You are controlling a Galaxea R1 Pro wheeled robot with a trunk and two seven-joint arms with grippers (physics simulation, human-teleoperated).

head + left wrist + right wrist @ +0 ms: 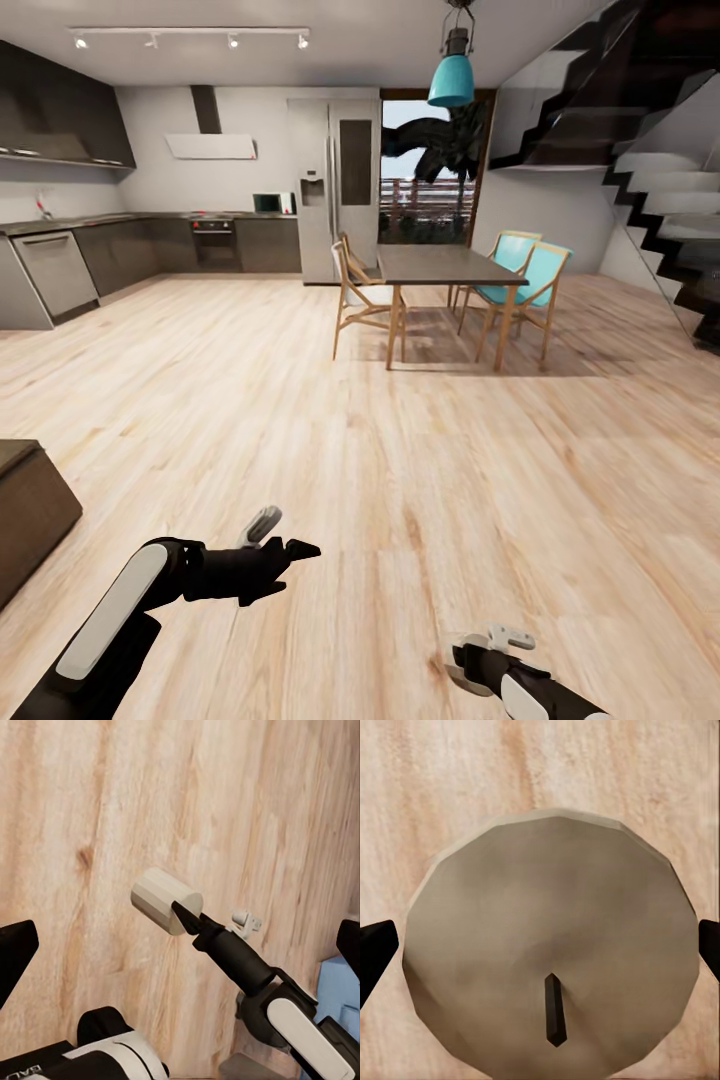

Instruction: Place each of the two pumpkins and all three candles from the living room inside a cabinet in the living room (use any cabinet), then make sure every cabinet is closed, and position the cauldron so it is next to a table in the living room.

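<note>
Candle (547, 952): short brownish-grey cylinder with a dark wick, seen end-on between the black fingertips (375, 952) of the right gripper (191, 919), which is closed on it above the wooden floor (420, 440). From the left wrist camera it shows as a pale stub (165, 900) at the tip of the right arm. In the head view the right arm (480, 660) is cut off by the lower frame edge and the candle is hard to make out. Left gripper (285, 560): fingers apart, empty, over the floor. Dark cabinet corner (30, 510): cropped at the frame edge, beside the left arm. Dining table (450, 265) and chairs: well beyond the grippers.
</note>
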